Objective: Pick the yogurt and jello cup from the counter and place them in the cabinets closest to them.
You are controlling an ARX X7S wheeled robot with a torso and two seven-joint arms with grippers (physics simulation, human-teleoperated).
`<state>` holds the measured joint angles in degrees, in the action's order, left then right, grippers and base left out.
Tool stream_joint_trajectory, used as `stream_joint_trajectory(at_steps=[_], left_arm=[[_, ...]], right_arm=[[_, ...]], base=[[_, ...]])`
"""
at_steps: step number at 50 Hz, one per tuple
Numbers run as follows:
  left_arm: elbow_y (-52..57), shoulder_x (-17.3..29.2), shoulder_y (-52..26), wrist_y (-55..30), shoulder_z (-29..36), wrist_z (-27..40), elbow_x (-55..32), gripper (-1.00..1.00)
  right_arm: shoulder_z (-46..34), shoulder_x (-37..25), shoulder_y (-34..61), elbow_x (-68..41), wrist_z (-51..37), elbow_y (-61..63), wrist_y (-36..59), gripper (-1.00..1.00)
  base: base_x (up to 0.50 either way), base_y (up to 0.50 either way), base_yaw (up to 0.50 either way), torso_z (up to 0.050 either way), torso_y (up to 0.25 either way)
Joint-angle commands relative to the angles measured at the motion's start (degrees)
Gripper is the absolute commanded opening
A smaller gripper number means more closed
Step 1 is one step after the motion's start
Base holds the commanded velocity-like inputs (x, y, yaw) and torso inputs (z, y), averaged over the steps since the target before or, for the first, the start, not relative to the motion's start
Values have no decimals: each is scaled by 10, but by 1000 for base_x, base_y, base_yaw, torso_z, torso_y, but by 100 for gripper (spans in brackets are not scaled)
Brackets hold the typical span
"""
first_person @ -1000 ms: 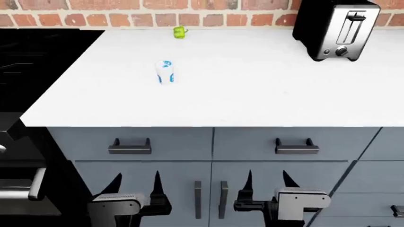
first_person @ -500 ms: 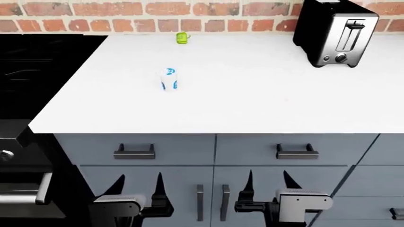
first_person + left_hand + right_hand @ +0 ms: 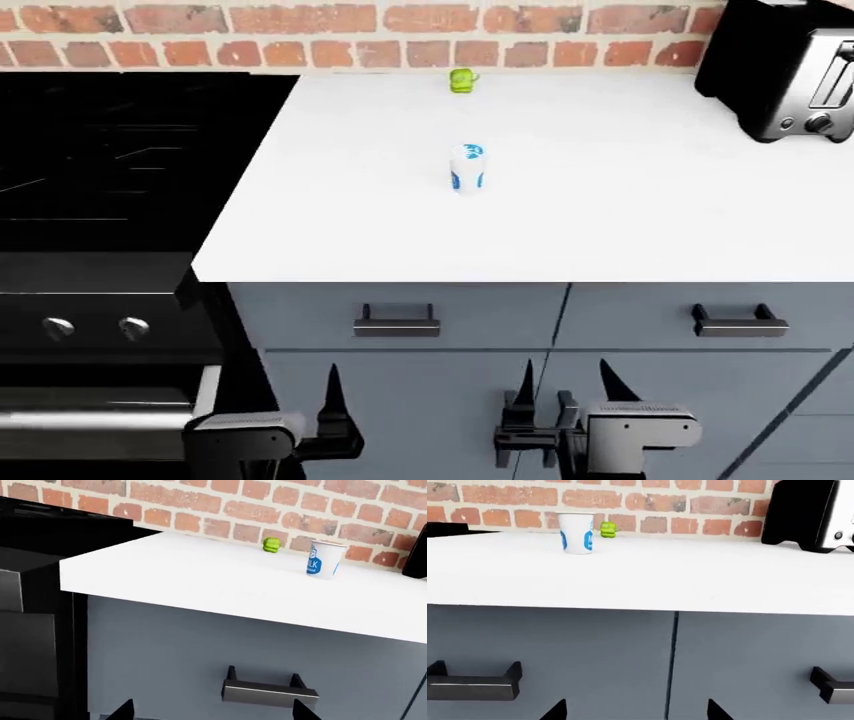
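The yogurt (image 3: 467, 167), a small white cup with blue marks, stands upright on the white counter (image 3: 614, 220), near its middle depth. The jello cup (image 3: 463, 81), tiny and bright green, sits behind it by the brick wall. Both grippers hang low in front of the grey cabinets, well below the counter's front edge. My left gripper (image 3: 291, 388) is open and empty, and so is my right gripper (image 3: 567, 378). The left wrist view shows the yogurt (image 3: 325, 559) and jello cup (image 3: 271, 545) far off; the right wrist view shows the yogurt (image 3: 577, 532) and jello cup (image 3: 608, 529) too.
A black and chrome toaster (image 3: 787, 65) stands at the counter's back right. A black stove (image 3: 120, 160) with knobs adjoins the counter's left end. Grey drawers with dark handles (image 3: 396, 322) (image 3: 738, 322) lie under the counter, above cabinet doors.
The head view has shifted left: the yogurt, jello cup and toaster now sit further right in it, and more of the stove shows. Both grippers stay open and low.
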<state>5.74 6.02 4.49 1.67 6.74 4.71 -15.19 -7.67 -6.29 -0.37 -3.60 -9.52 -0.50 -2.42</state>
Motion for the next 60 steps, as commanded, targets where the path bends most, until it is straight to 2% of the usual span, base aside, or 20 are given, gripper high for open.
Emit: stream_joint_trajectory(at_steps=[1, 8, 11, 14, 19, 24, 31, 39, 46, 50, 53, 55, 57, 60], left_arm=[[-2, 7, -1, 5, 8, 8, -4, 100], [-3, 11, -6, -7, 10, 15, -9, 100], [15, 16, -8, -33, 1, 26, -27, 100], [83, 31, 2, -73, -2, 49, -28, 100], [258, 77, 3, -216, -3, 102, -32, 100], [385, 118, -46, -377, -42, 139, -104, 100], [441, 146, -99, -501, -78, 167, -177, 100], [500, 167, -145, -624, -123, 199, -278, 100], [528, 171, -161, -698, -141, 222, -369, 100], [540, 177, -172, -734, -154, 264, -449, 100], [541, 198, -183, -729, -143, 315, -509, 100], [542, 225, -179, -689, -114, 346, -523, 100], [542, 268, -165, -618, -50, 376, -508, 100], [542, 352, -158, -488, 82, 432, -469, 100]], right_arm=[[-8, -6, 0, -4, -8, 0, -4, 100], [-9, -8, 1, -10, -13, 0, -3, 100], [-3, -8, 6, -17, -24, 24, 32, 100], [3, -15, 13, -27, -36, 102, 129, 100], [4, -32, 37, -54, -43, 251, 300, 100], [21, -40, 113, -101, -52, 345, 495, 100], [48, -45, 193, -140, -63, 403, 647, 100], [57, -62, 247, -176, -61, 474, 782, 100], [58, -72, 248, -197, -59, 531, 845, 100], [52, -75, 242, -210, -62, 576, 871, 100], [51, -79, 237, -226, -70, 603, 885, 100], [55, -101, 228, -287, -110, 605, 877, 100], [58, -141, 217, -390, -188, 605, 856, 100], [56, -199, 206, -537, -304, 604, 818, 100]], base=[[0, 500, 0, 0, 0], [0, 429, 0, 0, 0], [0, 0, 0, 0, 0], [0, 0, 0, 0, 0], [0, 0, 0, 0, 0], [0, 0, 0, 0, 0], [0, 0, 0, 0, 0], [0, 0, 0, 0, 0], [0, 0, 0, 0, 0], [0, 0, 0, 0, 0], [0, 0, 0, 0, 0], [0, 0, 0, 0, 0], [0, 0, 0, 0, 0], [0, 0, 0, 0, 0]])
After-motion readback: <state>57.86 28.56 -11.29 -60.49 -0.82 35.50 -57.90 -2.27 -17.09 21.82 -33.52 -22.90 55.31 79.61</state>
